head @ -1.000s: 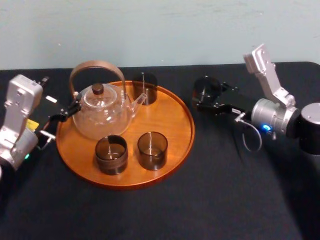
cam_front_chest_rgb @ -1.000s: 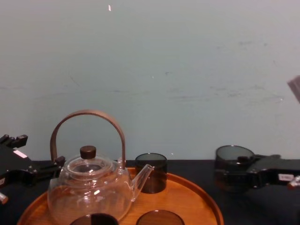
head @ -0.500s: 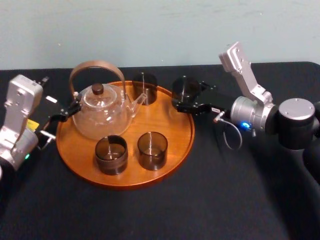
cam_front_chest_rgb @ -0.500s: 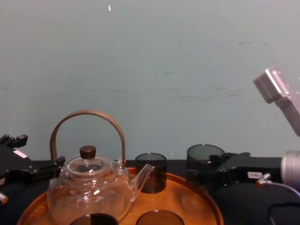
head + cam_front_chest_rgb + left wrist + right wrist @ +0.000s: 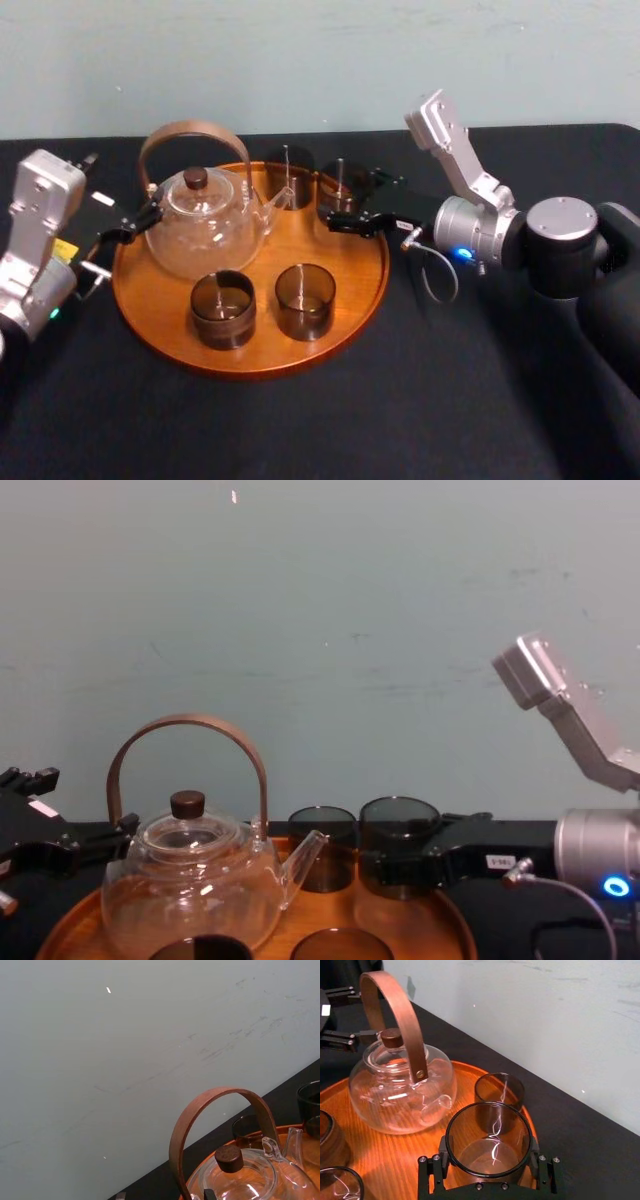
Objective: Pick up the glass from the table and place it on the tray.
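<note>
2 near glasses [image 5: 304,300] crowd the tray's [image 5: 250,368] near edge. Farther back, the right gripper [image 5: 340,210] pinches the glass [image 5: 488,1141] over its far right edge, beside the far glass [image 5: 290,176]. Lower it straight and level, releasing only once seated. The left gripper [image 5: 128,227] idles at the left edge.

Looked like a robotics lab test setup, not a home kitchen. The backdrop was a bare, scuffed pale blue-green wall [image 5: 320,630], the surface [image 5: 300,420] was draped in black cloth, and a glass teapot [image 5: 200,225] sat staged on a round wooden tray [image 5: 340,250].
</note>
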Robot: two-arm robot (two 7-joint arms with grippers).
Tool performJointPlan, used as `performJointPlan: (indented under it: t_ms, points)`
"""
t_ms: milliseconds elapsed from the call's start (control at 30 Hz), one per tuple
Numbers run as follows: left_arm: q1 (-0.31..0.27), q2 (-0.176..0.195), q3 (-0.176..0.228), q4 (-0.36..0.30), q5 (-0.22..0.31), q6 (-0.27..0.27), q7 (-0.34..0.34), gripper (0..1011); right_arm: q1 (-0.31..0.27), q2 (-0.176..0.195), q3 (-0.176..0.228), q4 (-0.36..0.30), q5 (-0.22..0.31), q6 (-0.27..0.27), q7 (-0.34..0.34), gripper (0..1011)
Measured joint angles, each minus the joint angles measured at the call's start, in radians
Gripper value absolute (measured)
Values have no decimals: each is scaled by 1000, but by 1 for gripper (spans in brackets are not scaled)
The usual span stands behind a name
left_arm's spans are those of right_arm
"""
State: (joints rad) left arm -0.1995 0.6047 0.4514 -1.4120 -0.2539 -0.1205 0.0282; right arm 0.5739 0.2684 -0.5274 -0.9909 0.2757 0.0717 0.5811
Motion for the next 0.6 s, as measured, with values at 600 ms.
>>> performJointPlan:
  t_ms: [600]
  points:
    - [0,0,0,0,0,0,0,1010,12,-28,-19,55,-12,-10,11,906]
